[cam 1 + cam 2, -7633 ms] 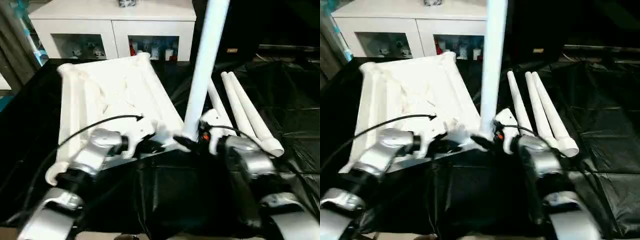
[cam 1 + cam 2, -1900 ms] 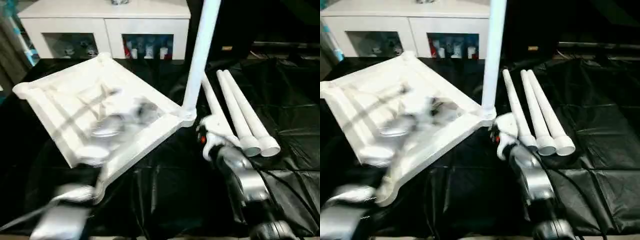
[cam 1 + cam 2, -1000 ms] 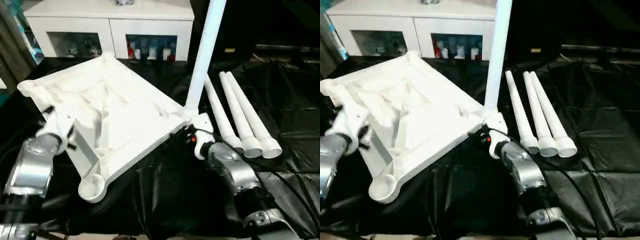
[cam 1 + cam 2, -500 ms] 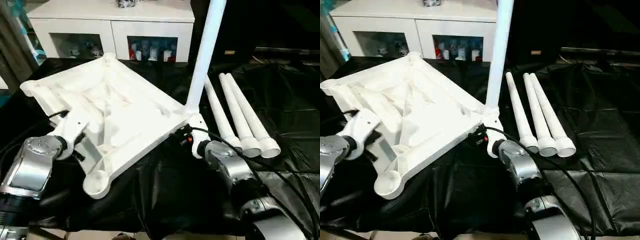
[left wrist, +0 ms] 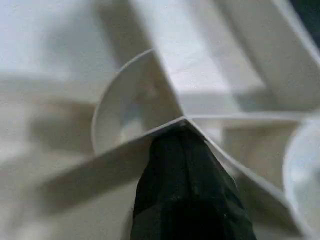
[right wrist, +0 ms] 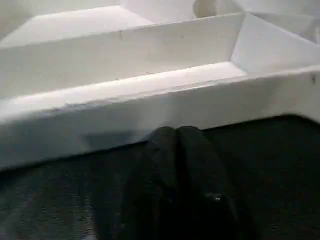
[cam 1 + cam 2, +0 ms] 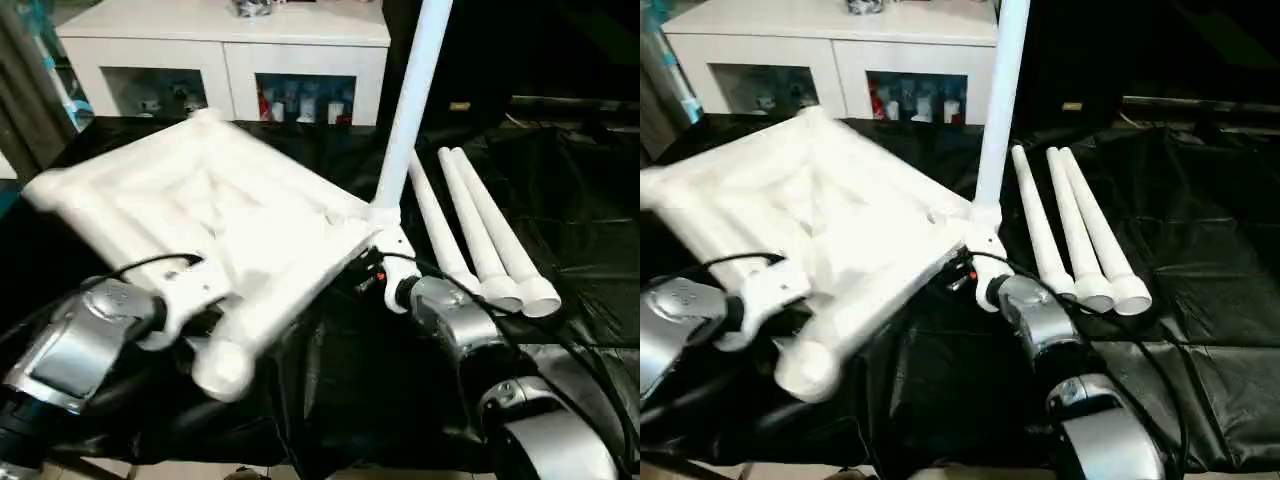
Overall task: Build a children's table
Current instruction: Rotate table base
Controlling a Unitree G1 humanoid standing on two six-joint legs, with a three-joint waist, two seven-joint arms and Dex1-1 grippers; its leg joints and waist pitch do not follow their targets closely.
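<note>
White tabletop (image 7: pixel 210 215), white legs (image 7: pixel 480 235), black table cover (image 7: pixel 580 200), silver forearms (image 7: pixel 85 340), black fingers (image 5: pixel 187 190)

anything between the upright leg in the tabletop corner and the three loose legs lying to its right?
Black plastic sheeting, and the right gripper with its cable, between the upright white tube leg standing in the white plastic tabletop's corner and the three loose white legs; seen in both eye views.

One tabletop (image 7: pixel 210 215), four legs (one upright (image 7: pixel 408 110), three lying (image 7: pixel 480 230)), one cabinet (image 7: pixel 220 60)

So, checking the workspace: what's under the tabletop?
Black sheeting spreads out from under the tabletop. The left gripper is at its near edge. Whatever lies beneath the middle is covered.
</note>
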